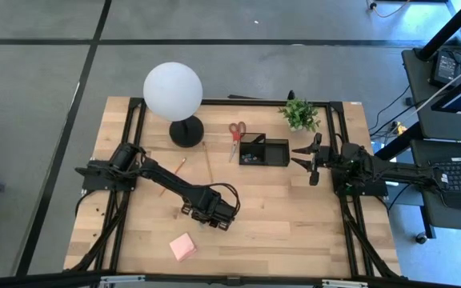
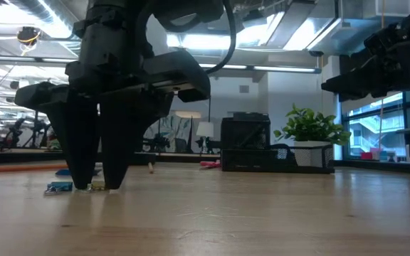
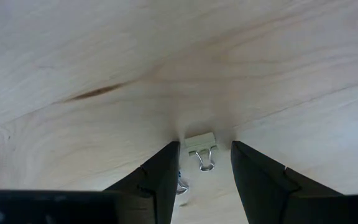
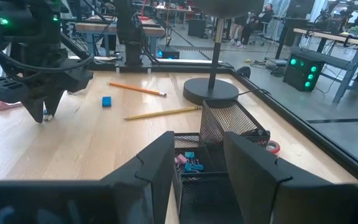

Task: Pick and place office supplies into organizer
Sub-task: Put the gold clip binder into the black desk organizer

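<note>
As you read the views in turn, note these entries.

High view: the left gripper point(image 1: 212, 222) points down at the table's point(image 1: 294, 216) front-middle; the right gripper point(image 1: 310, 162) waits just right of the organizer point(image 1: 263, 151). Red-handled scissors point(image 1: 236, 134) lie just left of the organizer, a pink sticky-note pad point(image 1: 183, 247) near the front edge.

Low view: you see the left gripper's fingertips point(image 2: 84, 181) at the tabletop, a small blue item, possibly the eraser point(image 2: 59, 187), beside them.

Left wrist view: the fingers point(image 3: 160, 177) stand apart astride a small metal clip point(image 3: 201, 147), not closed on it.

Right wrist view: the right jaws are partly open, holding nothing, above the organizer's mesh wall point(image 4: 229, 127); two pencils point(image 4: 163, 112) and a blue eraser point(image 4: 107, 101) lie beyond.
</note>
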